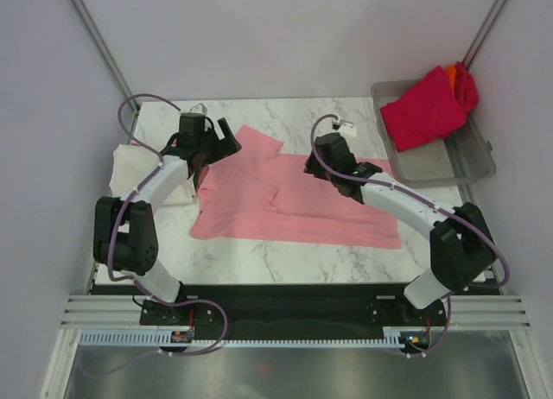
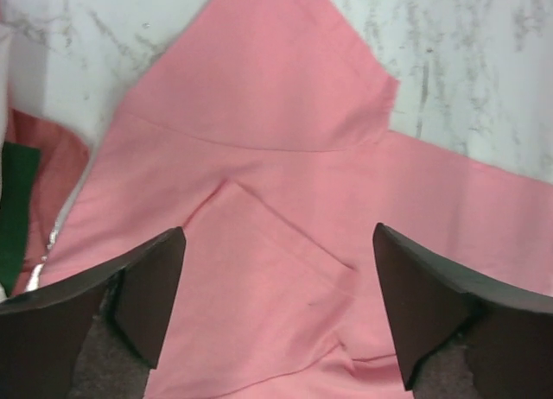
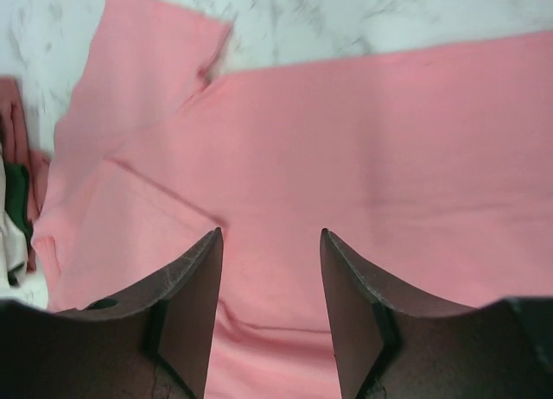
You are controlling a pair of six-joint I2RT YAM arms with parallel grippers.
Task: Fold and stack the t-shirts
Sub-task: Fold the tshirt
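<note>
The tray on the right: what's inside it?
A crimson shirt lies bunched at the far end of the tray, with orange cloth peeking out behind. Anything beneath them is covered.

Arches both arms inward; holds left gripper (image 1: pixel 210 142) spread wide, right gripper (image 1: pixel 314 163) parted more narrowly, both angled downward, clasping nothing.

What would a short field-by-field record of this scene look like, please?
pink t-shirt: spread on the marble table, not yet a rectangle
white t-shirt: folded, at the table's left edge
crimson t-shirt: heaped in the grey tray
orange t-shirt: behind the crimson one
left gripper: open, over pink cloth
right gripper: open, over pink cloth
</note>
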